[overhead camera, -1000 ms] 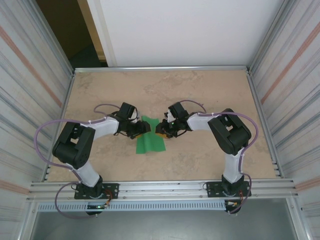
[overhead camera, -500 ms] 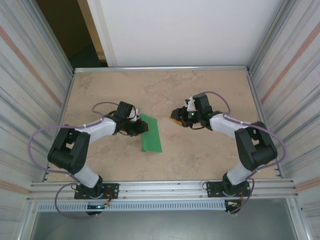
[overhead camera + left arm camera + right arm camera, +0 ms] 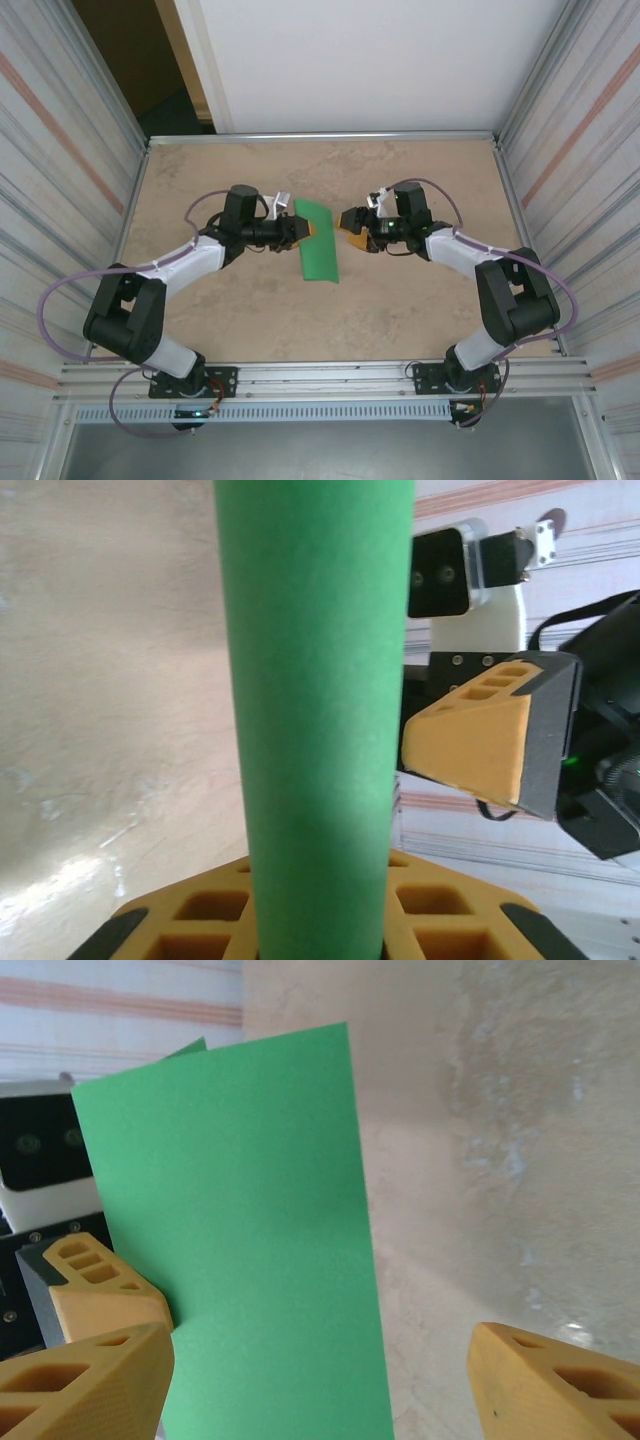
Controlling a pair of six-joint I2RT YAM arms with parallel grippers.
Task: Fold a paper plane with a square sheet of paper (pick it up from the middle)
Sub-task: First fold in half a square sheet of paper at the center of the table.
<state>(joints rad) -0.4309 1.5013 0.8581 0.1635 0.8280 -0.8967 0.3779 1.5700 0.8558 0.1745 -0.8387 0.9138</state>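
The left claw point(image 3: 303, 229) is clamped on the left edge of the green sheet point(image 3: 320, 245). Its wrist view shows the paper point(image 3: 320, 710) rising straight up out of the yellow pads. The right claw point(image 3: 350, 222) sits just to the right of the sheet, level with its upper part. Its pads are spread wide and hold nothing, and the wrist view from that side has the sheet point(image 3: 250, 1230) standing in front of the gap, not inside it. The two claws face each other across the paper.

The sheet is now a long narrow rectangle, not a square, near the middle of the table point(image 3: 430, 310). A second layer peeks out at its top edge on the side held by the left claw, so I'd say the first fold in half is made. I can't tell whether its lower end touches the table.

Most of the job looks to be ahead. I see no pointed nose, no turned-down corners and no wings.
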